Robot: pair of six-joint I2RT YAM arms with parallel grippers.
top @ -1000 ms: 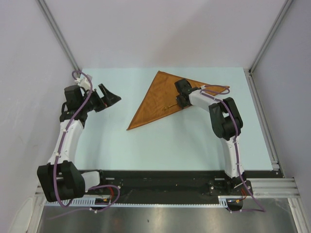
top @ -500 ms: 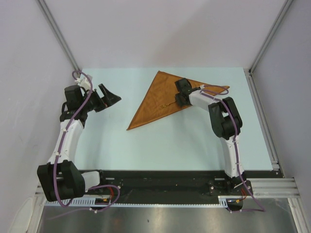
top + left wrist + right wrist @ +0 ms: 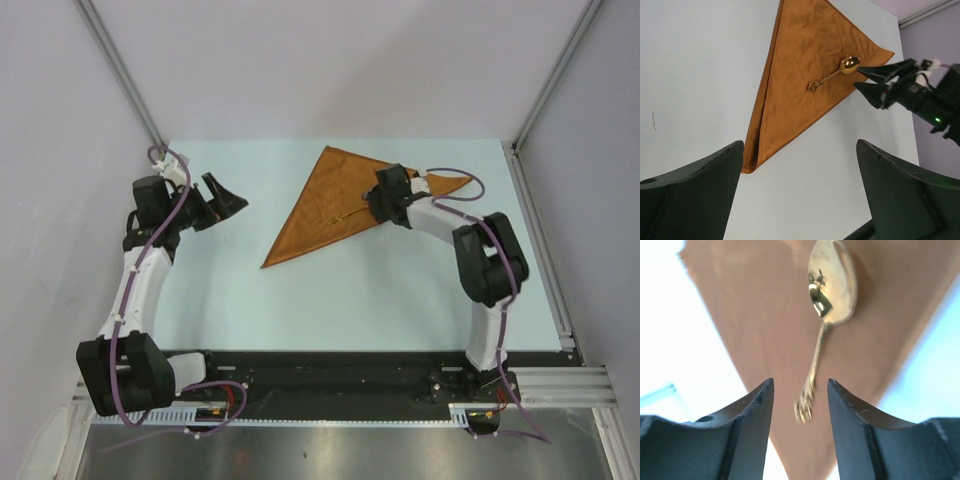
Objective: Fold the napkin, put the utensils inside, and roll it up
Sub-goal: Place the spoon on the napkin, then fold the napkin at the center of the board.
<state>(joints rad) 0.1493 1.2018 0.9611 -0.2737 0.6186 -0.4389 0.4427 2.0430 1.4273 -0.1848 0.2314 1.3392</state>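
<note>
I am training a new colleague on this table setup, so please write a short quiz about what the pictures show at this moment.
1. True or false: the right gripper is holding the gold spoon.
2. Which shape does the orange napkin have? A: a flat square. B: a folded triangle. C: a rolled tube.
3. Fill in the missing word: the jaws of the left gripper are ___.

Key
1. False. The jaws are apart and the spoon lies free on the napkin.
2. B.
3. Open.
</note>
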